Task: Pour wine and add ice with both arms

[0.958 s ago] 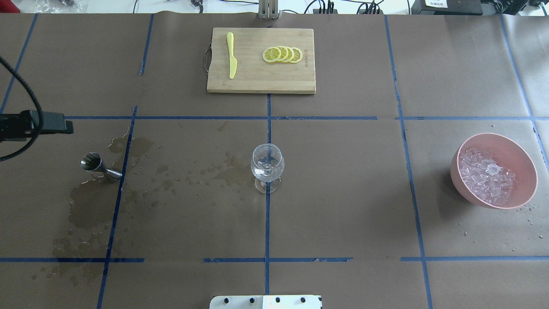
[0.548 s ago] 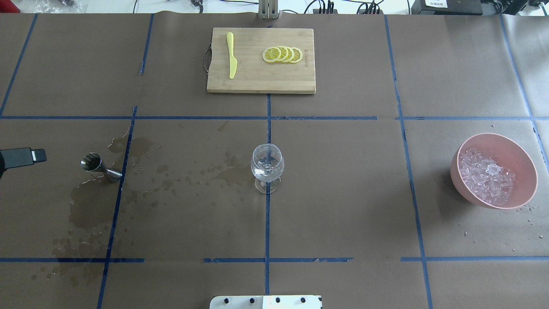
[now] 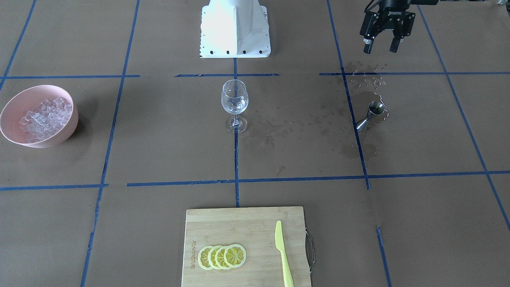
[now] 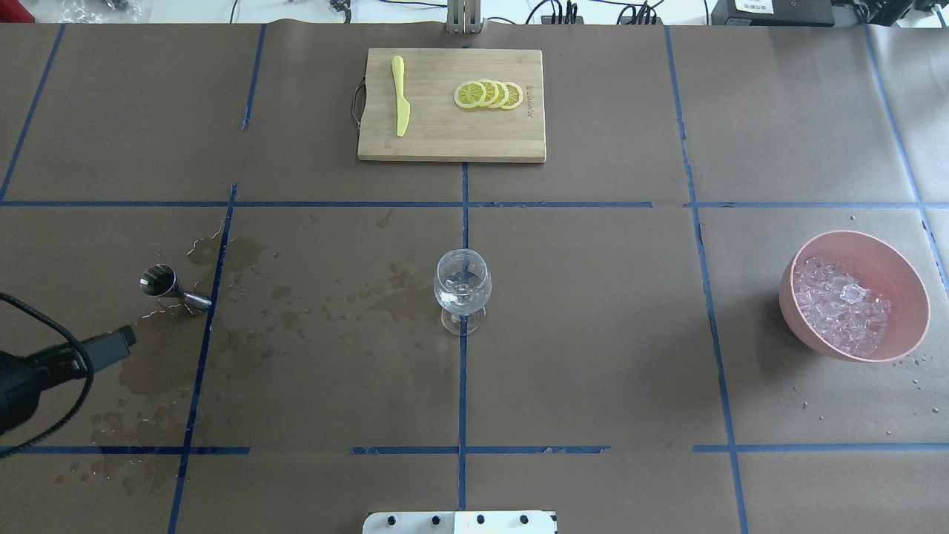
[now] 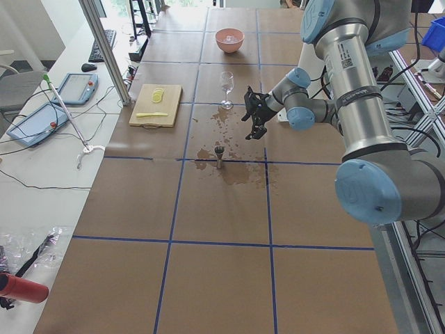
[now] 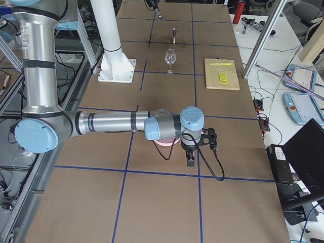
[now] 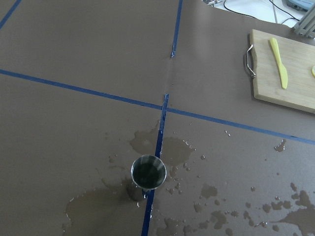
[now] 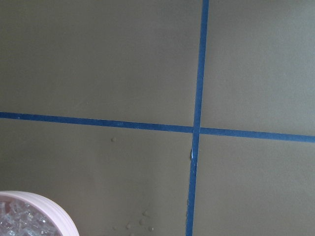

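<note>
A clear stemmed glass point(image 4: 462, 285) stands at the table's middle with a little clear wine point(image 3: 234, 107) low in its bowl. The ice point(image 4: 841, 305) fills a pink bowl point(image 4: 899, 261) at the right. A steel jigger point(image 3: 372, 113) stands upright on a wet patch at the left and also shows in the left wrist view point(image 7: 148, 173). My left gripper point(image 3: 379, 50) hangs open and empty, nearer the robot's base than the jigger and apart from it. My right gripper point(image 6: 191, 161) shows only in the exterior right view, beside the pink bowl point(image 8: 58, 215); whether it is open or shut I cannot tell.
A wooden cutting board point(image 4: 451, 141) at the far middle carries a yellow knife point(image 4: 400, 96) and lemon slices point(image 4: 489, 94). Spilled liquid stains point(image 4: 152, 363) spread from the jigger toward the glass. The white base block point(image 3: 234, 28) sits at the robot's edge.
The left arm's black part at the overhead view's left edge has moved down toward the robot's edge of the table. Glass, jigger and bowl have not moved.
</note>
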You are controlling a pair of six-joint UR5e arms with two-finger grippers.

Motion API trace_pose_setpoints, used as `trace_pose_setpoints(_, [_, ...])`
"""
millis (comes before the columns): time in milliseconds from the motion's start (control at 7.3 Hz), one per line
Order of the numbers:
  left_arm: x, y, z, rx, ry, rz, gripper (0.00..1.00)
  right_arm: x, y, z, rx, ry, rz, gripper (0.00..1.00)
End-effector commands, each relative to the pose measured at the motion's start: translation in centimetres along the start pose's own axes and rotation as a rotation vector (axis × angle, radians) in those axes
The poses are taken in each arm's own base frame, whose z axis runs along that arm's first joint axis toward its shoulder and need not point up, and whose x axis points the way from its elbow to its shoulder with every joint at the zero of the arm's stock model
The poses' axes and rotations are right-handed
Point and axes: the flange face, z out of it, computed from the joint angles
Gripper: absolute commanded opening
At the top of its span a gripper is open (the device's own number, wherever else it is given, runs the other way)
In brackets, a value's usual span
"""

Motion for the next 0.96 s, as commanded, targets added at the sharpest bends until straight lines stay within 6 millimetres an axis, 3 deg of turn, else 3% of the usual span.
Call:
trace_pose_setpoints(0, [0.2,6.2,3.1,0.123,-0.04,0.009,0.95,-1.2,-0.6,-0.7,0.012,-0.013,-0.018,1.0])
trace_pose_setpoints(274, [-0.3,9.6,9.0,0.264,-0.062,0.072,0.95,-2.6,-1.4,-1.7,0.03,-0.026,0.028,1.0])
trace_pose_setpoints(548, [-1.1,10.7,12.3,0.418,-0.047,0.125,0.95,-7.0,-1.7,-3.0,0.048,-0.05,0.096,1.0])
trace_pose_setpoints(821, [0.1,13.4,16.1,0.488,-0.032,0.138,0.93,-10.7,-2.2,-2.6,0.037,-0.065,0.117,1.0])
